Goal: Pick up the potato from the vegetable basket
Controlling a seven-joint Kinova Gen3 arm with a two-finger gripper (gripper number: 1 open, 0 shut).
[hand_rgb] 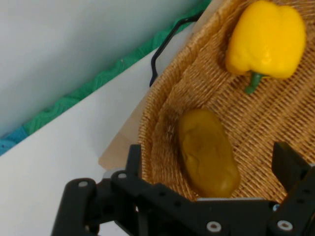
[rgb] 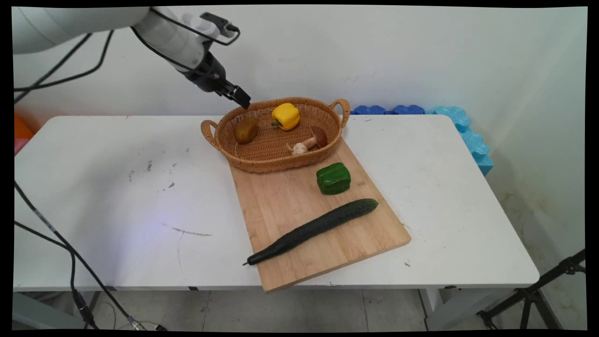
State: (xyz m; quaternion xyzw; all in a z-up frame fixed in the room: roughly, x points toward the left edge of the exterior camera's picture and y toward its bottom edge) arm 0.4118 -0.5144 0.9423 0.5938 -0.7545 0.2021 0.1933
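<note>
The black gripper (rgb: 239, 97) hangs in the air above the far left rim of the wicker basket (rgb: 262, 161), tilted down toward it, its two fingers (hand_rgb: 134, 158) spread wide apart with nothing between them. Through the hand view, the brown potato (hand_rgb: 206, 152) lies right below that open gap on the basket's woven floor, untouched. In the main view the potato (rgb: 245, 129) sits in the basket's left part, the yellow bell pepper (rgb: 286, 116) near it toward the back, and a brown-capped mushroom (rgb: 312, 138) lies on its side on the right. The basket rests partly on the far end of a wooden cutting board (rgb: 299, 201) set at an angle on the white table (rgb: 117, 196). On the board, a green bell pepper (rgb: 333, 178) stands just in front of the basket, and a long dark cucumber (rgb: 312, 229) lies diagonally across the near half. Blue foam pieces (rgb: 461, 126) sit along the wall behind the table's right corner.
</note>
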